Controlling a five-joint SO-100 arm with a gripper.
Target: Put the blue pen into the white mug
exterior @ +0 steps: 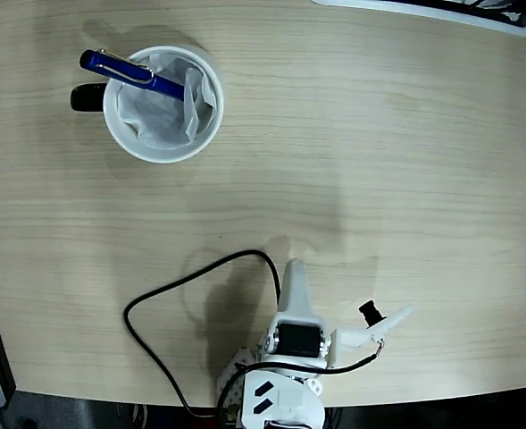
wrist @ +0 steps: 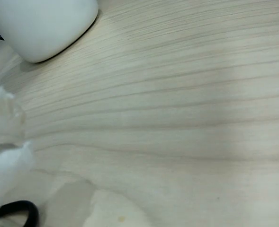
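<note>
The white mug (exterior: 162, 103) stood near the table's (exterior: 379, 161) upper left in the fixed view, its crumpled paper lining (exterior: 160, 112) inside. The blue pen (exterior: 130, 72) leaned in it, upper end jutting over the left rim above the black handle (exterior: 87, 96). The arm's gripper (exterior: 291, 279) sat well apart at the bottom edge, holding nothing; whether its fingers were spread or pressed together, I could not tell. The wrist view showed the mug's side (wrist: 40, 26), bare wood, and some white parts and a black curved piece at the left.

Glossy blue pen (exterior: 130, 74), wood-grain table (exterior: 379, 161)
</note>
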